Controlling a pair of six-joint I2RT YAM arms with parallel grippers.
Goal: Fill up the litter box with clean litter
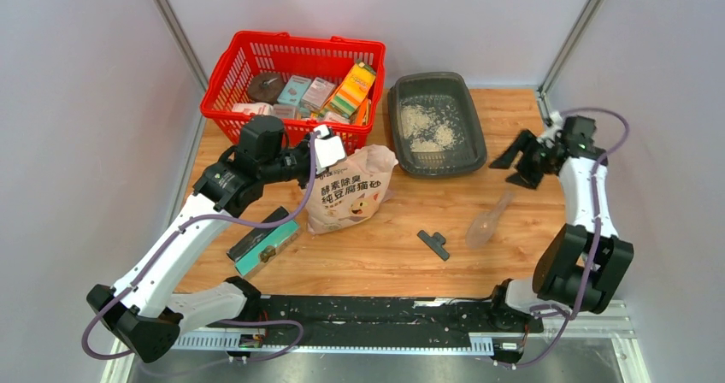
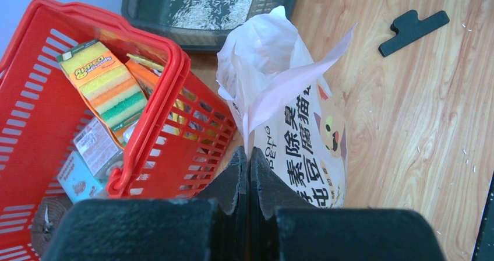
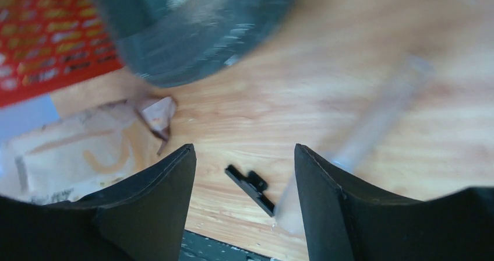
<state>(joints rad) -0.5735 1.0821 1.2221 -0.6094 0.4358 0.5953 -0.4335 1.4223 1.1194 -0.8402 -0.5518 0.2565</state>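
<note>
The dark grey litter box (image 1: 396, 118) stands at the back centre, with patches of pale clean litter (image 1: 425, 126) inside it; it also shows in the left wrist view (image 2: 137, 4) and, blurred, in the right wrist view (image 3: 192, 45). The pinkish litter bag (image 1: 350, 191) stands in front of the basket, to the front left of the box. My left gripper (image 1: 335, 154) is shut on the bag's top flap (image 2: 274, 92), its jaws (image 2: 249, 151) pressed together on the film. My right gripper (image 1: 520, 162) hangs right of the litter box with its jaws (image 3: 243, 150) open and nothing between them.
A red mesh basket (image 1: 248, 54) of goods stands at the back left, touching the bag. A clear plastic scoop (image 1: 487, 222) and a black clip (image 1: 433, 244) lie on the wood in front of the litter box. A teal-and-black box (image 1: 263, 242) lies near the left arm.
</note>
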